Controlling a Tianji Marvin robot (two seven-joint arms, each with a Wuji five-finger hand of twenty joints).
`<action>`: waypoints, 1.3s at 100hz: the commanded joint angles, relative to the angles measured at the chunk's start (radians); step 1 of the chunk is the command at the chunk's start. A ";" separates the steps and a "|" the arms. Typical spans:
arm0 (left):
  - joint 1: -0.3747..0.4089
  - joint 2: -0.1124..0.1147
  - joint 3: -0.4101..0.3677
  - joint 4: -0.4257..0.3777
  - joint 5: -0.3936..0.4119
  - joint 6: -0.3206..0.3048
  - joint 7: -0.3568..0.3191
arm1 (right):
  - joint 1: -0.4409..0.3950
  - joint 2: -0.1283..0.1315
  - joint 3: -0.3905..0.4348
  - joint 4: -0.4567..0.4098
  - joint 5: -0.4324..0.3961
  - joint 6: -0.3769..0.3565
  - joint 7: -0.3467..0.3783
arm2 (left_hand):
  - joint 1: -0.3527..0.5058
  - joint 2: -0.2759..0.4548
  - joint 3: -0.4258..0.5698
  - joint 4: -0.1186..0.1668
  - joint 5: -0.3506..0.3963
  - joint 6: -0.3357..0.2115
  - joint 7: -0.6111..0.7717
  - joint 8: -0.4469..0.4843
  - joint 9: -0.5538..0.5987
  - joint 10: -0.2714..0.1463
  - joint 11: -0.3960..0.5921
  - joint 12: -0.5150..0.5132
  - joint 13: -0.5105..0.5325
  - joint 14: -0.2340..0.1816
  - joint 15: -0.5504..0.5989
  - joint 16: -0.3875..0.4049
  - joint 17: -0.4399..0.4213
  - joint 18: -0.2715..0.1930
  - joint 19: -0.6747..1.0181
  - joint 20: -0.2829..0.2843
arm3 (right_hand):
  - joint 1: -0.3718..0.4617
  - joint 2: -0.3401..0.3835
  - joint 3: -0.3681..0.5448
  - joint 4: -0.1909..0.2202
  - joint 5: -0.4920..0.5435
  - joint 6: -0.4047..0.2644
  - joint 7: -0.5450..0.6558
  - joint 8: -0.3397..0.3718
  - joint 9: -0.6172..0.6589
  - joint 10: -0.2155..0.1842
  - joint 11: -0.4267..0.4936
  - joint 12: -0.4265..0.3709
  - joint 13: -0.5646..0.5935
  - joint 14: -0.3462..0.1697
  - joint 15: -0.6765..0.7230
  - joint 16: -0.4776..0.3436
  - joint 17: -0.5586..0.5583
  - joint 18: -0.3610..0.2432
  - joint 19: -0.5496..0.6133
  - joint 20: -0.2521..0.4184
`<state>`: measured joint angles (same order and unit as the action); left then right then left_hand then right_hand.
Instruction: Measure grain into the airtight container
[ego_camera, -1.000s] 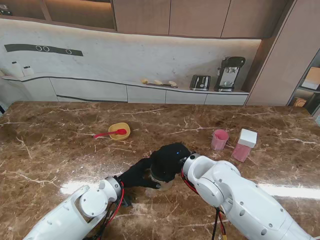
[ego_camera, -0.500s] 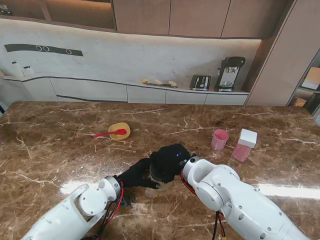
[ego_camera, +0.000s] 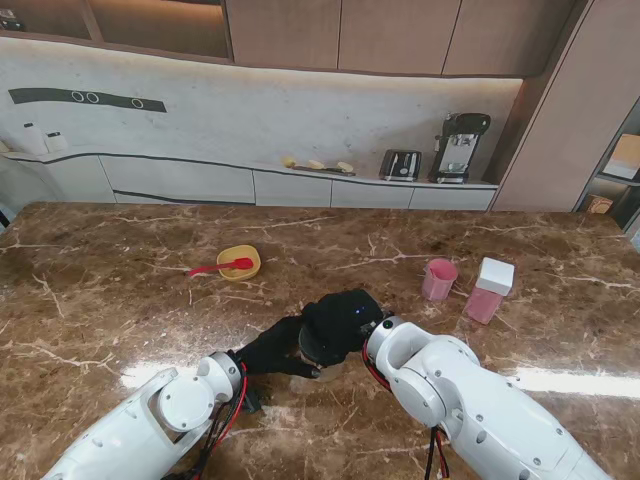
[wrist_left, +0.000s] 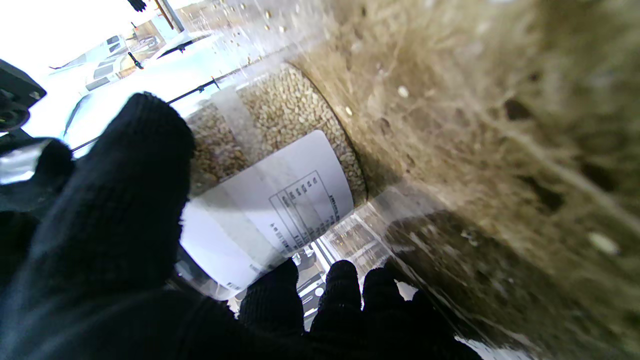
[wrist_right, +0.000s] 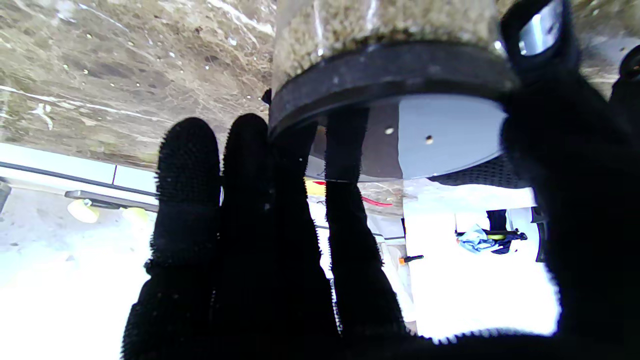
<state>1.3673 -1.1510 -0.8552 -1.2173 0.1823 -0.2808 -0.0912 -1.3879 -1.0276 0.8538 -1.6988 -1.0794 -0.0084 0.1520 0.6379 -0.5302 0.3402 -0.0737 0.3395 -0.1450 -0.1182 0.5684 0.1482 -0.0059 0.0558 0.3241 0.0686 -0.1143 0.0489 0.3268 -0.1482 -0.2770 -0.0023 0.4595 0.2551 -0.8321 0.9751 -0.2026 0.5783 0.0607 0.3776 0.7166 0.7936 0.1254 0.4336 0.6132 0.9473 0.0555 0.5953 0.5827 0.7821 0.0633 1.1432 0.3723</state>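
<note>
Both black-gloved hands meet on the jar (wrist_left: 280, 165) near the middle of the marble table (ego_camera: 120, 300), close to the robot's own edge. From the stand's view the jar is almost wholly hidden beneath the gloves. The left hand (ego_camera: 272, 350) comes in from the left and wraps the jar's side: its wrist camera shows the thumb on one side of the clear wall and the fingertips (wrist_left: 342, 285) curled round the other, so it is closed on the jar. Through that wall the jar is packed with pale grain (wrist_left: 295, 100), and a white label (wrist_left: 280, 200) with small print runs across it. The right hand (ego_camera: 338, 322) sits on top, covering the lid. Its wrist camera shows the black lid (wrist_right: 395, 75) with its pale, glossy face, the thumb against one edge of the rim and the fingers (wrist_right: 295, 200) reaching along the opposite edge, so the hand is clamped around the lid. Grain shows in the glass just past the lid's band. Farther from the robot and to its left, a yellow bowl (ego_camera: 241, 261) sits with a red spoon (ego_camera: 218, 267) resting in it, the handle sticking out over the rim. Off to the right, well apart from the hands, a pink cup (ego_camera: 438, 279) stands just beside a pink container (ego_camera: 489, 290) with a white lid.
</note>
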 joint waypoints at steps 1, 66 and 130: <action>0.023 0.004 0.014 0.030 0.006 0.019 -0.014 | -0.015 -0.008 -0.013 0.029 -0.010 -0.002 -0.014 | -0.002 0.035 0.039 0.022 0.081 -0.039 0.569 -0.004 -0.008 -0.023 0.014 0.001 -0.023 0.142 0.007 0.015 0.071 0.368 0.199 0.125 | -0.047 0.157 -0.006 0.068 -0.024 -0.052 0.048 0.017 -0.012 -0.127 0.032 0.001 0.046 -0.052 0.039 0.019 0.014 -0.025 0.063 -0.007; 0.022 0.004 0.011 0.032 0.005 0.022 -0.015 | -0.063 0.019 0.117 -0.187 -0.068 -0.113 0.281 | -0.007 0.033 0.054 0.020 0.082 -0.043 0.578 -0.007 -0.006 -0.022 0.017 -0.001 -0.021 0.141 0.009 0.016 0.073 0.374 0.199 0.142 | 0.082 0.165 -0.255 0.181 -0.369 -0.001 -0.321 -0.092 -0.491 -0.085 -0.306 -0.208 -0.522 0.042 -0.440 -0.260 -0.472 0.061 -0.409 0.023; 0.023 0.005 0.007 0.031 0.009 0.023 -0.017 | 0.152 0.053 -0.039 -0.070 0.067 -0.133 0.503 | -0.010 0.030 0.058 0.018 0.080 -0.046 0.579 -0.009 -0.007 -0.023 0.019 -0.001 -0.021 0.141 0.010 0.017 0.071 0.381 0.201 0.149 | 0.324 -0.009 0.105 0.058 -0.325 -0.138 -0.206 0.064 -0.453 -0.107 -0.173 -0.150 -0.369 -0.011 -0.314 -0.187 -0.284 -0.011 -0.320 0.001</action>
<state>1.3676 -1.1516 -0.8566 -1.2185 0.1850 -0.2781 -0.0941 -1.2284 -0.9790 0.8158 -1.7927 -1.0105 -0.1519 0.6597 0.6328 -0.5302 0.3461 -0.0765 0.3744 -0.1432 -0.2185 0.5677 0.1482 -0.0059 0.0576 0.3242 0.0651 -0.1150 0.0487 0.3279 -0.1525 -0.2783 -0.0023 0.4714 0.5706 -0.8415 1.0415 -0.1071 0.2148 -0.0643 0.1351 0.7512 0.3155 0.0268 0.2129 0.4259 0.5265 0.0672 0.2444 0.3545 0.4630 0.0720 0.7814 0.3810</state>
